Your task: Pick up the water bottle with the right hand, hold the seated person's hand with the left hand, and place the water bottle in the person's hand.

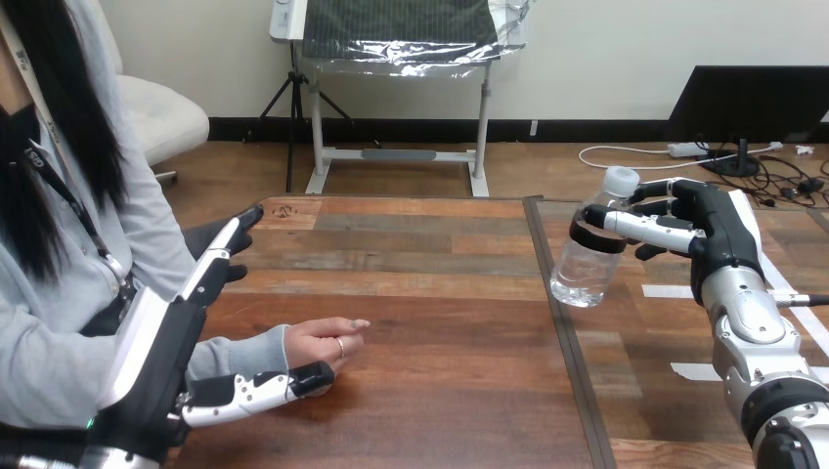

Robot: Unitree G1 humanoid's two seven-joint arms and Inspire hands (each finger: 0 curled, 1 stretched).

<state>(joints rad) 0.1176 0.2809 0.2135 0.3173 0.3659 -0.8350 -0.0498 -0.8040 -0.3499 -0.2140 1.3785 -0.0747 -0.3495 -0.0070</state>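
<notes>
Left hand: the left hand (161, 342) was nearest the camera at the view's lower left, wide open, its fingers (220, 259) straight and pointing away across the desk (440, 293).
Left thumb: the thumb (264, 389) reached out low, its tip against or just beside the near side of the person's hand (327, 342); I could not tell if they touched.
Grasp on the person: nothing was curled round the person's hand, so it was not held.
Person's hand: it rested on the desk between the thumb and the straight fingers, fingertips pointing toward the view's right, holding nothing.
Right hand: the right hand (699, 230) was at the view's right, fingers wrapped round the upper part of the water bottle (587, 259).
Water bottle: it was lifted off the desk and tilted, cap toward the upper right and base toward the lower left, well apart from the person's hand.
Step in hand: judging by this, the pick-up was done and the left hand's hold on the person's hand was being set up.
Next move: the left fingers would need to close gently on the person's hand, which must turn palm up, before the bottle was carried across and lowered into it.
</notes>
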